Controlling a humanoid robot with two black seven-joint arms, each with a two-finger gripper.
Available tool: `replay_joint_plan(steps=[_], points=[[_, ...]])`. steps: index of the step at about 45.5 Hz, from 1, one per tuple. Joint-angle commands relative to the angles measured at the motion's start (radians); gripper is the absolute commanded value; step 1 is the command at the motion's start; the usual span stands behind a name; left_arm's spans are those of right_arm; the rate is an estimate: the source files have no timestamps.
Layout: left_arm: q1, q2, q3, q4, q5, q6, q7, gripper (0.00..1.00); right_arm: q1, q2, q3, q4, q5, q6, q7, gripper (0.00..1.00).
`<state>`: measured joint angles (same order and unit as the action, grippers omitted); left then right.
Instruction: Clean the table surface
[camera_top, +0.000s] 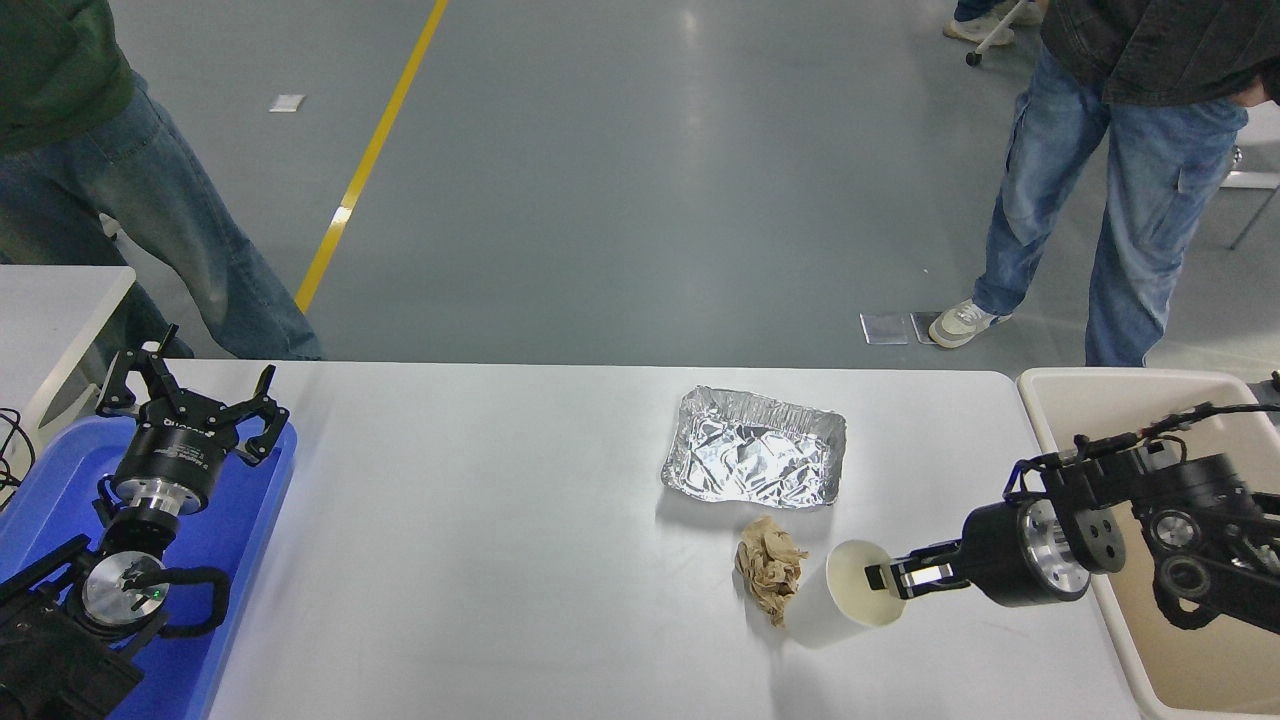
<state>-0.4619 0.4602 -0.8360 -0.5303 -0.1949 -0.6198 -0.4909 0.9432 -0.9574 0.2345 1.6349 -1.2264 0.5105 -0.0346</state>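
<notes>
The white table surface (480, 540) fills the lower view. On it lie a crumpled foil tray (755, 460) and, just in front of it, a crumpled brown paper wad (770, 580). My right gripper (895, 580) is shut on the rim of a white paper cup (850, 597), holding it tilted and lifted just right of the wad. My left gripper (185, 395) is open and parked over the blue tray (235, 560) at the lower left.
A beige bin (1130, 430) stands at the table's right end, behind my right arm. A smaller white table (50, 310) is at the left edge. A person in jeans (150, 210) stands far left, another (1120, 180) far right.
</notes>
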Motion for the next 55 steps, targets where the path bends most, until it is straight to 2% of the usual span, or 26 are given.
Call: replay_joint_plan(steps=[1, 12, 26, 39, 55], points=[[0.0, 0.0, 0.0, 0.0, 0.0, 0.0, 0.0, 1.0, 0.029, -0.112, 0.135, 0.002, 0.152, 0.049, 0.015, 0.0], [0.0, 0.0, 0.0, 0.0, 0.0, 0.0, 0.0, 1.0, 0.014, -0.227, 0.264, -0.009, 0.263, 0.045, 0.058, 0.0], [0.0, 0.0, 0.0, 0.001, 0.0, 0.0, 0.0, 1.0, -0.003, -0.345, 0.266, -0.09, 0.406, -0.006, 0.143, 0.0], [0.0, 0.0, 0.0, 0.001, 0.0, 0.0, 0.0, 1.0, -0.078, -0.351, 0.258, -0.26, 0.493, -0.084, 0.249, 0.0], [0.0, 0.0, 0.002, 0.001, 0.0, 0.0, 0.0, 1.0, -0.28, -0.279, 0.256, -0.428, 0.63, -0.228, 0.374, 0.0]])
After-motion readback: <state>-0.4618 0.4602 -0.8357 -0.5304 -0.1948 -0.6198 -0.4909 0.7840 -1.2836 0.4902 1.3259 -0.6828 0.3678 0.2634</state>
